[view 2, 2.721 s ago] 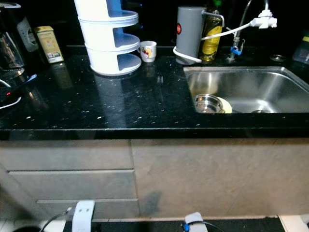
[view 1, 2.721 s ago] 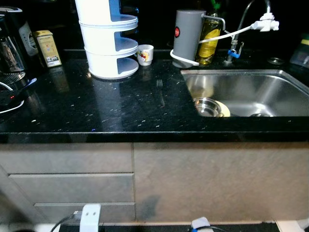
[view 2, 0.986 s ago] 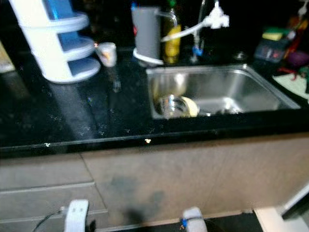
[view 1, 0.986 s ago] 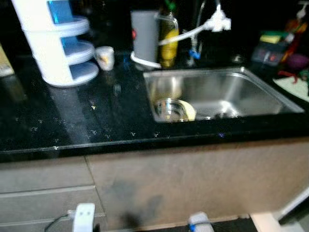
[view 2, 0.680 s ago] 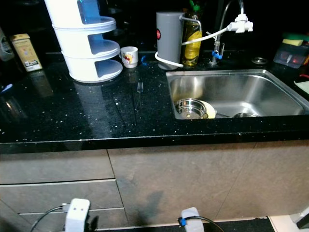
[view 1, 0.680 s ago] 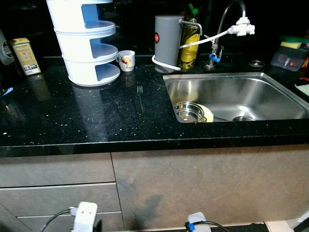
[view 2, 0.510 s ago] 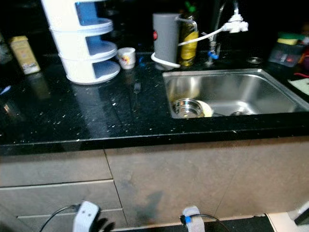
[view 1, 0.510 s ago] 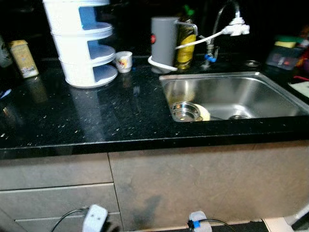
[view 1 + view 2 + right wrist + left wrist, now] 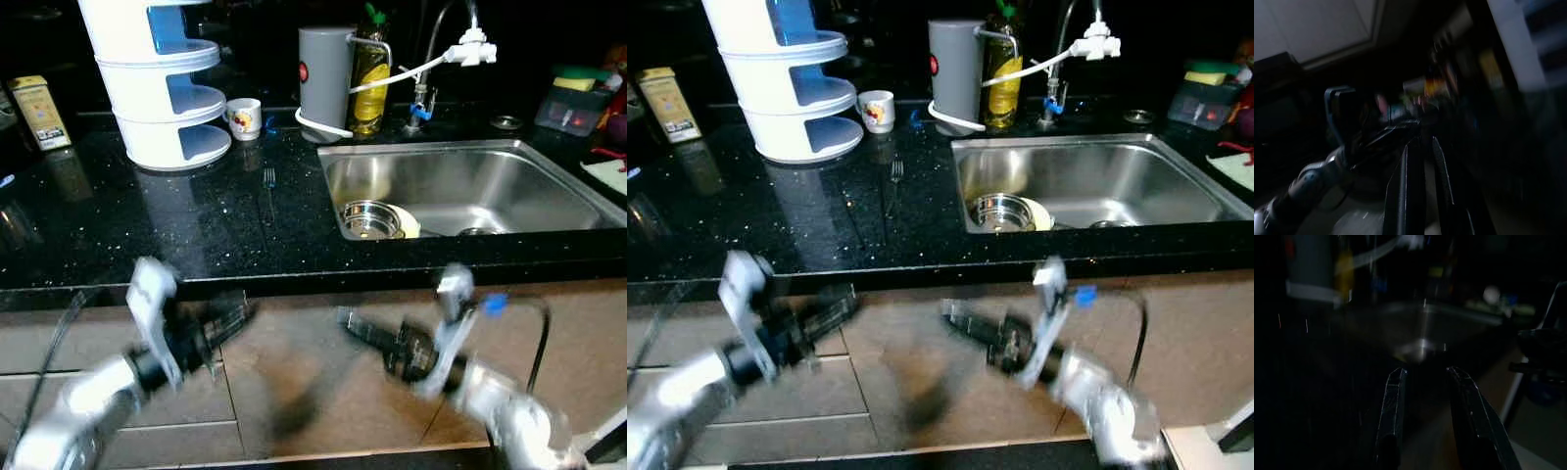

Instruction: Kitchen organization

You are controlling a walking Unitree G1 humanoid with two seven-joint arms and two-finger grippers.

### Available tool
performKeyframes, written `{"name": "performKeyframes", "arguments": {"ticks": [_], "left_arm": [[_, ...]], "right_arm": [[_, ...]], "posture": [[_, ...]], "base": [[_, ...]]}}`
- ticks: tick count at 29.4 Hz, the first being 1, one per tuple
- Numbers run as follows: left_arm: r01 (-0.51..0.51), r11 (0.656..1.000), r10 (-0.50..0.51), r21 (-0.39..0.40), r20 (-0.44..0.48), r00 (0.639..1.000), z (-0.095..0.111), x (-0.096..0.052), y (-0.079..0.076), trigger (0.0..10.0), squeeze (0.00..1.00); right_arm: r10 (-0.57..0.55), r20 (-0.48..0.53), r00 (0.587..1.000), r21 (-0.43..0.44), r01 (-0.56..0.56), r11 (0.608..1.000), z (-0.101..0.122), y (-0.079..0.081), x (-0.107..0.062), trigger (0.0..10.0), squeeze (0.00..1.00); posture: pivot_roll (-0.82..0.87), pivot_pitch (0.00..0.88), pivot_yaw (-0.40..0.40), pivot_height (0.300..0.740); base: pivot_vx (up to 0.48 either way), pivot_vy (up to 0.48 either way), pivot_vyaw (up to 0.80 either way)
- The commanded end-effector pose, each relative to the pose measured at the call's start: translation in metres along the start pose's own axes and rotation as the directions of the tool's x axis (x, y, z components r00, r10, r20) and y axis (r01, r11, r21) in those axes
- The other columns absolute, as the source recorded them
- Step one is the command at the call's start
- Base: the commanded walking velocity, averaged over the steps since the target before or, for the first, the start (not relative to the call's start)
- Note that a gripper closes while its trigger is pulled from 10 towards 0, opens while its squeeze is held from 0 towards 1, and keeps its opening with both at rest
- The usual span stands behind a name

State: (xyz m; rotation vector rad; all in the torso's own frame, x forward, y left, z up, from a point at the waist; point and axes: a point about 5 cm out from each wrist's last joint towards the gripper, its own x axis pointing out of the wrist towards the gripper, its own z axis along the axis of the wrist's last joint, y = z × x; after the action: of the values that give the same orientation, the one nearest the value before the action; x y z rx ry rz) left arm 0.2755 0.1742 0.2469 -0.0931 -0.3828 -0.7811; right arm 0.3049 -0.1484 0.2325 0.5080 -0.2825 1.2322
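Note:
A fork [image 9: 267,186] lies on the black counter [image 9: 118,235], left of the steel sink [image 9: 490,181]. In the sink's left corner sit a steel bowl [image 9: 370,217] and a pale yellow dish [image 9: 410,227]. A small printed cup [image 9: 243,117] stands beside a white tiered rack [image 9: 162,88]. Both arms are raised and blurred in front of the cabinet, below the counter edge. My left gripper [image 9: 231,316] is open and holds nothing; its fingers [image 9: 1393,401] stand apart. My right gripper [image 9: 355,324] is slightly open, with nothing seen in it.
A grey canister [image 9: 324,70], an oil bottle [image 9: 370,83] and a faucet with a white hose [image 9: 468,46] line the back. A yellow box [image 9: 37,113] stands far left. Containers [image 9: 573,103] sit right of the sink. Drawers [image 9: 59,338] lie below the counter.
Both arms have swung up from the bottom edge into view in front of the cabinet, blurred by motion. The camera has shifted slightly; the counter objects have stayed put.

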Motion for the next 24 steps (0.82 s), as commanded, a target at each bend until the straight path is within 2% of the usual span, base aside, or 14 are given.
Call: {"name": "performKeyframes", "arguments": {"ticks": [1,2,3,4,5,6,8,10,11,12,13,14,20,24], "left_arm": [[-0.042,0.999,0.041,0.017,0.035,0.999,0.005,0.002,0.002,10.0,0.00],[-0.042,0.999,0.041,0.017,0.035,0.999,0.005,0.002,0.002,10.0,0.00],[-0.145,0.986,0.139,0.079,0.068,0.988,0.013,0.011,0.013,10.0,0.00],[-0.271,0.956,0.270,0.108,0.026,0.962,0.016,0.017,0.026,10.0,0.00],[-0.271,0.956,0.270,0.108,0.026,0.962,0.016,0.017,0.026,10.0,0.00],[-0.404,0.893,0.420,0.198,-0.048,0.906,0.015,0.020,0.042,10.0,0.00],[-0.525,0.796,0.577,0.301,-0.116,0.809,0.013,0.018,0.058,10.0,0.00],[-0.583,0.769,0.627,0.263,-0.125,0.769,0.012,0.016,0.063,10.0,0.00],[-0.629,0.735,0.668,0.254,-0.109,0.736,0.012,0.014,0.067,10.0,0.00],[-0.629,0.735,0.668,0.254,-0.109,0.736,0.012,0.014,0.067,10.0,0.00],[-0.703,0.669,0.735,0.242,-0.073,0.674,0.014,0.010,0.074,10.0,0.00],[-0.722,0.649,0.752,0.240,-0.062,0.656,0.015,0.009,0.077,10.0,0.00],[-0.722,0.660,0.745,0.207,-0.061,0.664,0.015,0.015,0.073,10.0,0.00],[-0.712,0.648,0.752,0.270,-0.080,0.654,0.012,0.013,0.075,10.0,0.00]], "right_arm": [[-0.049,0.048,0.998,-0.023,0.050,0.998,0.005,-0.004,0.001,10.0,0.00],[-0.049,0.048,0.998,-0.023,0.050,0.998,0.005,-0.004,0.001,10.0,0.00],[-0.158,0.095,0.983,-0.129,0.169,0.977,0.021,-0.016,0.014,10.0,0.00],[-0.280,0.140,0.950,-0.166,0.301,0.939,0.037,-0.025,0.025,10.0,0.00],[-0.280,0.140,0.950,-0.166,0.301,0.939,0.037,-0.025,0.025,10.0,0.00],[-0.424,0.172,0.889,-0.233,0.455,0.860,0.050,-0.036,0.030,10.0,0.00],[-0.574,0.181,0.798,-0.354,0.598,0.719,0.061,-0.046,0.030,10.0,0.00],[-0.629,0.163,0.760,-0.471,0.620,0.628,0.061,-0.049,0.031,10.0,0.00],[-0.640,0.158,0.752,-0.487,0.623,0.612,0.060,-0.050,0.032,10.0,0.00],[-0.640,0.158,0.752,-0.487,0.623,0.612,0.060,-0.050,0.032,10.0,0.00],[-0.653,0.161,0.740,-0.489,0.634,0.598,0.057,-0.050,0.037,10.0,0.00],[-0.658,0.165,0.735,-0.495,0.639,0.589,0.057,-0.049,0.038,10.0,0.00],[-0.679,0.148,0.719,-0.472,0.654,0.590,0.049,-0.049,0.047,10.0,0.00],[-0.702,0.127,0.701,-0.519,0.650,0.555,0.043,-0.050,0.052,10.0,0.00]], "posture": [[0.03,0.138,-0.024,0.740],[0.03,0.138,-0.024,0.740],[0.03,0.139,-0.021,0.740],[0.03,0.139,-0.020,0.740],[0.03,0.139,-0.020,0.740],[0.03,0.140,-0.017,0.740],[0.03,0.141,-0.013,0.740],[0.03,0.139,-0.009,0.740],[0.03,0.140,-0.007,0.740],[0.03,0.140,-0.007,0.740],[0.03,0.141,-0.005,0.740],[0.03,0.141,-0.005,0.740],[0.04,0.143,-0.004,0.740],[0.04,0.142,-0.002,0.740]], "base": [[0.000,0.000,0.00],[0.000,0.000,0.00],[0.000,0.000,0.00],[0.000,0.000,0.00],[0.000,0.000,0.00],[0.000,0.000,0.00],[0.000,0.000,0.00],[0.000,0.000,0.00],[0.000,0.000,0.00],[0.000,0.000,0.00],[0.000,0.000,0.00],[0.000,0.000,0.00],[0.000,0.000,0.00],[0.000,0.000,0.00]]}}
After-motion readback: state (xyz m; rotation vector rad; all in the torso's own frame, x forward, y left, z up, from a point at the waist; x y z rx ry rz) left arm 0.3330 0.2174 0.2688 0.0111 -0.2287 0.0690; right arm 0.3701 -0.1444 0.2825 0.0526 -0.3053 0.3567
